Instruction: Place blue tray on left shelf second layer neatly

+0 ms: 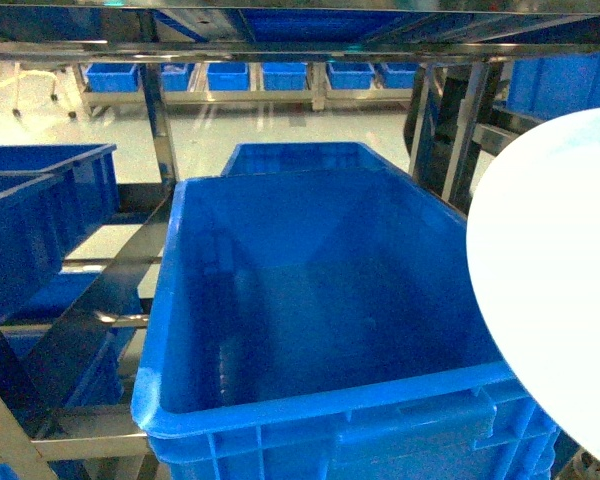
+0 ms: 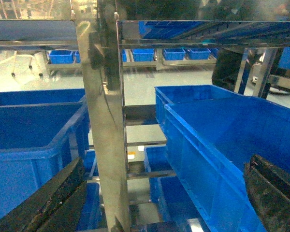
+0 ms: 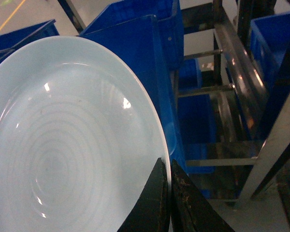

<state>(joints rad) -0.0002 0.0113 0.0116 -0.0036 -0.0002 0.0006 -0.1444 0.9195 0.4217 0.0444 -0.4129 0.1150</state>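
The blue tray (image 1: 555,290) is a pale round dish held on edge at the right of the head view, beside a big crate. In the right wrist view the tray (image 3: 63,145) fills the left half, and my right gripper (image 3: 168,166) is shut on its rim, one dark finger on each face. My left gripper (image 2: 164,198) is open with nothing between its fingers (image 2: 53,203); it faces a mirror-like upright (image 2: 106,145) of the left shelf. The shelf's steel rails (image 1: 110,265) show at the left of the head view. Neither gripper itself shows in the head view.
A deep-blue ribbed crate (image 1: 320,300) sits straight ahead with another behind it (image 1: 295,155). More crates stand on the left rack (image 1: 30,220) and lower levels (image 2: 159,159). A row of small crates (image 1: 280,75) lines the far floor. A rack rail (image 1: 300,45) spans overhead.
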